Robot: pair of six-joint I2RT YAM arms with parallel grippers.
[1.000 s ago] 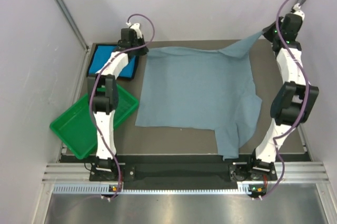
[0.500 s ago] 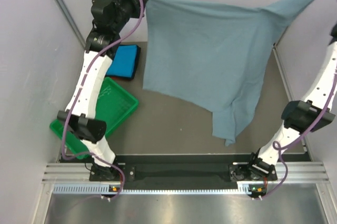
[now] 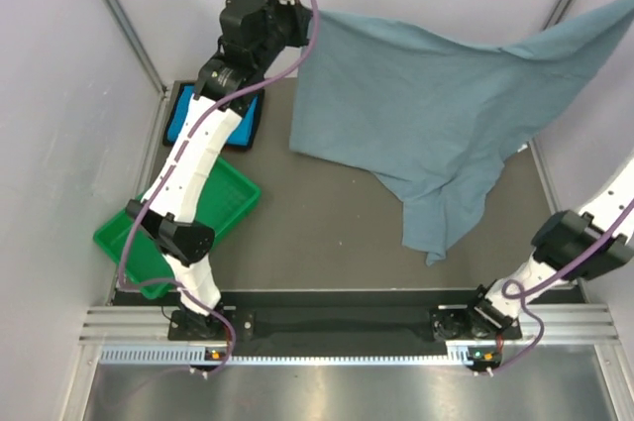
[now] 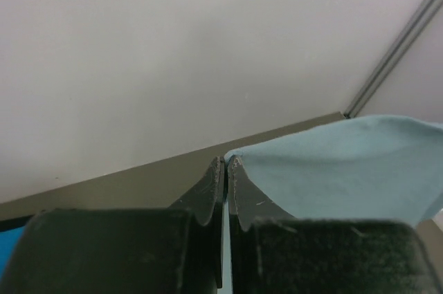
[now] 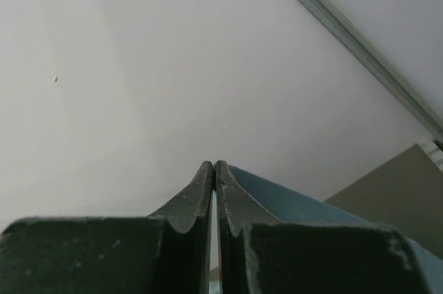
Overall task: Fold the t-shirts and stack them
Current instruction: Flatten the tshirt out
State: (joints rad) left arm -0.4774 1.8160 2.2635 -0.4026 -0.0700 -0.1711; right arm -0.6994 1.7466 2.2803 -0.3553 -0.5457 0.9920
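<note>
Left arm [image 3: 198, 154] rears tall toward upper centre, left gripper [image 4: 225, 162] clamped on a corner of the grey-blue t-shirt [image 3: 426, 114]. Right gripper [image 5: 214, 166] pinches another corner beyond the right edge.

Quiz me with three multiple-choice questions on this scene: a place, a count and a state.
1. The green tray sits: A near left; B far right; C centre.
2. T-shirts in view: A one; B two; C four.
3. The grey-blue t-shirt is: A folded flat; B held aloft by both grippers; C in the tray.
Answers: A, it shows low left in the top view; B, grey-blue plus the turquoise t-shirt; B, the left gripper and right gripper are shut on its corners.
</note>
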